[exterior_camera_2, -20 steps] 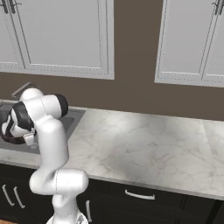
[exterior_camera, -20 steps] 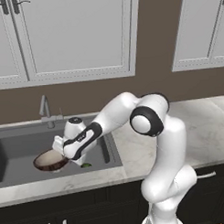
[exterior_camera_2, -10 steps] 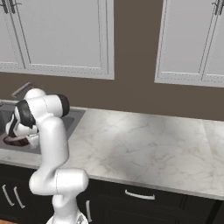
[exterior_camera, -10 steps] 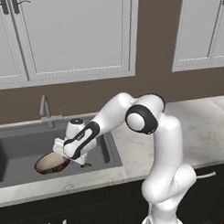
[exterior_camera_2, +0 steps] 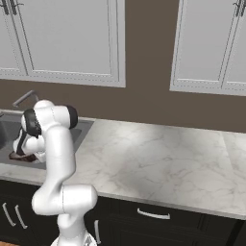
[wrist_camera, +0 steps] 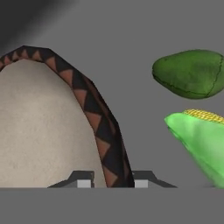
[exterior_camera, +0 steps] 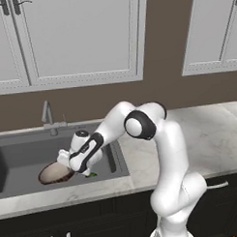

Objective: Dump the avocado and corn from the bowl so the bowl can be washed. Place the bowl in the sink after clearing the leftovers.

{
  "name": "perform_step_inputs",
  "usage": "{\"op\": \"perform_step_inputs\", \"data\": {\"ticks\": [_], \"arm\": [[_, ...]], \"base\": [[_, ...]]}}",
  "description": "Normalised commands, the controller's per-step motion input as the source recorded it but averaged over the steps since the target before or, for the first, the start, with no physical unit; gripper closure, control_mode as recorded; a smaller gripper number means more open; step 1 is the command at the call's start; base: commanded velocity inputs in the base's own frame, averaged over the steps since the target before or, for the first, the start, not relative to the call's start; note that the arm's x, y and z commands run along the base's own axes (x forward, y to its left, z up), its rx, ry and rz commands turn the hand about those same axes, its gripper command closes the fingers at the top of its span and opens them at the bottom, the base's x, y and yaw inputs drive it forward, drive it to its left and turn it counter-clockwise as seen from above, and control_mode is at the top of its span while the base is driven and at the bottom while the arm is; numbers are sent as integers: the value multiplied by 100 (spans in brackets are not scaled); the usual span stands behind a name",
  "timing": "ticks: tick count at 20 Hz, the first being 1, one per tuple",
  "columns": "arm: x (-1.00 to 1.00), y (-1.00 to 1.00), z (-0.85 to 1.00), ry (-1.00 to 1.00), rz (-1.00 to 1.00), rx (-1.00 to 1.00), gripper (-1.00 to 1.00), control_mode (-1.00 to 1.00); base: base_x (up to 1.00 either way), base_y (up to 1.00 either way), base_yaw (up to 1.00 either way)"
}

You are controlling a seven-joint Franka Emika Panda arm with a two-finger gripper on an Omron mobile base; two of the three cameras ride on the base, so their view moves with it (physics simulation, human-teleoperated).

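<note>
Left base view: arm reaches down and left into the sink point(exterior_camera: 20, 157), a dark grey basin set in the pale marble bench point(exterior_camera: 208, 127). Slim silver faucet point(exterior_camera: 47, 115) stands at the far rim; white cabinet doors point(exterior_camera: 74, 39) above a brown wall. A small patch of green point(exterior_camera: 92, 174) shows on the basin floor just right of the hand, partly hidden by the arm's forearm.

Hand view: avocado point(wrist_camera: 189, 73) lies loose on the grey basin floor, corn point(wrist_camera: 199, 135) in its green husk just beside it with yellow kernels showing at one end. Both are apart from the bowl point(wrist_camera: 48, 127).

Claw point(wrist_camera: 109, 183) is clenched on the bowl's rim, one dark tip on the pale inside, the other on the dark zigzag-patterned outside.

Bowl point(exterior_camera: 55, 173) sits low in the sink, near its front wall, left of the hand. It is tilted, pale inside turned up and toward the left camera. Whether its lower edge touches the basin floor, cannot tell.

Right base view: bowl point(exterior_camera_2: 21, 156) shows as a dark sliver left of the arm's upright link.
</note>
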Motion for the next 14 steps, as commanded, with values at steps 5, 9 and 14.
{"op": "perform_step_inputs", "data": {"ticks": [5,9,14], "arm": [[40,19,-36,-7,0,0,100,-100],[23,21,-15,-1,0,0,100,-100],[21,20,-17,1,0,-5,100,-100]], "base": [[0,0,0],[0,0,0],[0,0,0]]}}
